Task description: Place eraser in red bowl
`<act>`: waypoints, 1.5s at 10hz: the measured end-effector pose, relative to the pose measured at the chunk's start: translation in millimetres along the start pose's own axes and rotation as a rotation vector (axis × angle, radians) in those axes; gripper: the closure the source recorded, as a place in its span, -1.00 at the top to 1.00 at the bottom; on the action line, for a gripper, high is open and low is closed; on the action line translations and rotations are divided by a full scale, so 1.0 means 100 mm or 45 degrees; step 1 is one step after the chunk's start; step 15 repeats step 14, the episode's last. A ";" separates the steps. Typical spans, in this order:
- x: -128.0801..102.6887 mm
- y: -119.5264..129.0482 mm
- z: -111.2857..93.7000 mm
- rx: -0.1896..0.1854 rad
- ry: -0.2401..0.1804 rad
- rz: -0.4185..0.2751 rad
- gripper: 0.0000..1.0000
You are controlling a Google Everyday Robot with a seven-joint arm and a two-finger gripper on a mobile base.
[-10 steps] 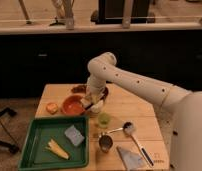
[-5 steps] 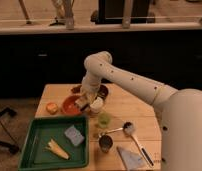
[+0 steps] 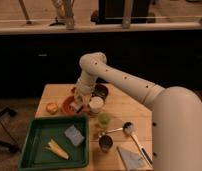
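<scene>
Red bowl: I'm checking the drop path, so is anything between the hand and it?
Nothing visible does. The hand is right over the red bowl, with the white cup beside it on the right. The eraser can't be made out.

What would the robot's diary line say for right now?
gripper: over red bowl | eraser: not visible | white cup: right of bowl | green tray: holds sponge
</scene>
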 end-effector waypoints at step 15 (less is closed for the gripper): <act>-0.03 -0.23 0.45 -0.058 -0.353 -0.071 -1.00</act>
